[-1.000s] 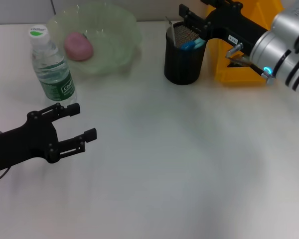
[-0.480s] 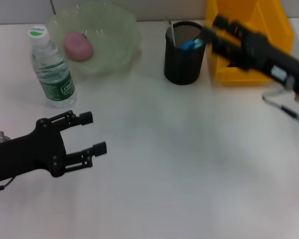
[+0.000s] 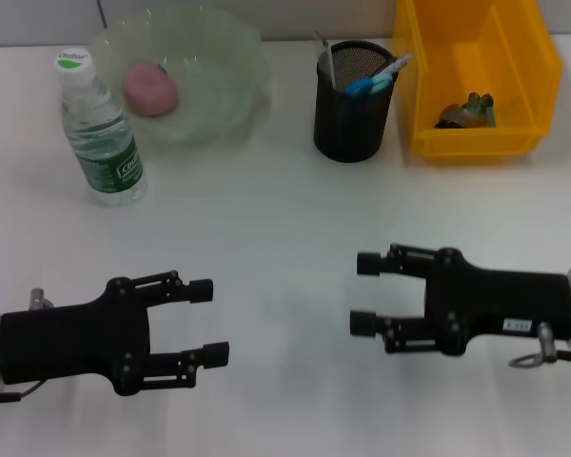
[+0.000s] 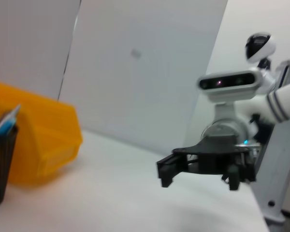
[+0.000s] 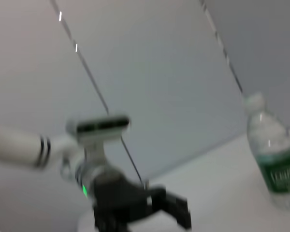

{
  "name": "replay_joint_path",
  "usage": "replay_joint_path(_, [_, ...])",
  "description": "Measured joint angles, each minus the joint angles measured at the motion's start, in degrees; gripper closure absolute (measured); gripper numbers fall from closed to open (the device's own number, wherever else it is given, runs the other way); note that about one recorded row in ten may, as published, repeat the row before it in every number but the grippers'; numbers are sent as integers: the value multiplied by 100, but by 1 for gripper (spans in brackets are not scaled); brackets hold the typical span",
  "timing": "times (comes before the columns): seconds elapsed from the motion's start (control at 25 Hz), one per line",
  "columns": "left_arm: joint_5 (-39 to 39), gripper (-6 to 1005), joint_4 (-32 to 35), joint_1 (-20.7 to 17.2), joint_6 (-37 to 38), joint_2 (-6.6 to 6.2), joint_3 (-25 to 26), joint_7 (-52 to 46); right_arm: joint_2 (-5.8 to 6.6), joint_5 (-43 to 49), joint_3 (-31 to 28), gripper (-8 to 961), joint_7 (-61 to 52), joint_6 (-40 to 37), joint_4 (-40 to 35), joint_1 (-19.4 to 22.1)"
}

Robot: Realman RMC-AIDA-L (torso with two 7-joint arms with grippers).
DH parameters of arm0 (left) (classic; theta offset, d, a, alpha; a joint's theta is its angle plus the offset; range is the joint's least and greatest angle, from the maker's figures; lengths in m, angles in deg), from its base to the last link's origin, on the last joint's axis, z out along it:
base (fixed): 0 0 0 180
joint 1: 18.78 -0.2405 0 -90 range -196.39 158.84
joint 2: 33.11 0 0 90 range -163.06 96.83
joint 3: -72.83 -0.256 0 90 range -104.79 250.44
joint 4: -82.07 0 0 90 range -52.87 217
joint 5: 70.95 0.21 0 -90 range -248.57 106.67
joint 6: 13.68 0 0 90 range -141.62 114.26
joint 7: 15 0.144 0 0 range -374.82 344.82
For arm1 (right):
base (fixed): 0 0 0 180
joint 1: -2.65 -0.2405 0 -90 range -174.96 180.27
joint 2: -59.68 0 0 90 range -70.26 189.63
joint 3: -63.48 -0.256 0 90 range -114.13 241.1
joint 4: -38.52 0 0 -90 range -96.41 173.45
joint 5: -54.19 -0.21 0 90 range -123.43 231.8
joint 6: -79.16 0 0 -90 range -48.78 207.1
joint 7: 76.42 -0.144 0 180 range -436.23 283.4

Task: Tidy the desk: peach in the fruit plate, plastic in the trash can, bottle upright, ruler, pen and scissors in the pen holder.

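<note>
The pink peach [image 3: 150, 88] lies in the pale green fruit plate [image 3: 230, 57] at the back left. A clear bottle [image 3: 100, 129] with a green label stands upright beside the plate, also visible as the bottle [image 5: 273, 164] in the right wrist view. The black mesh pen holder [image 3: 352, 105] holds a ruler, a blue pen and other items. A crumpled plastic piece [image 3: 464, 109] lies in the yellow trash can [image 3: 542, 71]. My left gripper [image 3: 209, 322] is open and empty at the front left. My right gripper [image 3: 364, 293] is open and empty at the front right, facing the left one.
The white table stretches between the two grippers and the objects at the back. The left wrist view shows the pen holder [image 4: 0, 159], the yellow bin [image 4: 43, 140] and the far right gripper [image 4: 165, 170]. A grey wall stands behind.
My right arm has pulled back from the pen holder down to the table's front right. The left gripper has shifted right and toward the front edge.
</note>
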Motion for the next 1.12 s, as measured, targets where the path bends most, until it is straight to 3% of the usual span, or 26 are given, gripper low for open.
replay_joint_path(0.2, [174, 212, -79, 18, -185, 36, -14, -10, 14, 289, -1, 137, 607, 245, -3, 97])
replay_joint_path(0.6, [256, 214, -185, 157, -325, 24, 23, -22, 84, 480, 24, 140, 637, 234, -131, -96])
replay_joint_path(0.76, [269, 215, -171, 237, -459, 92, 66, 15, 101, 482, -1, 140, 646, 321, -133, -125])
replay_joint_path(1.12, [271, 214, -158, 250, -549, 79, 21, 67, 63, 476, -10, 139, 656, 416, -135, -137])
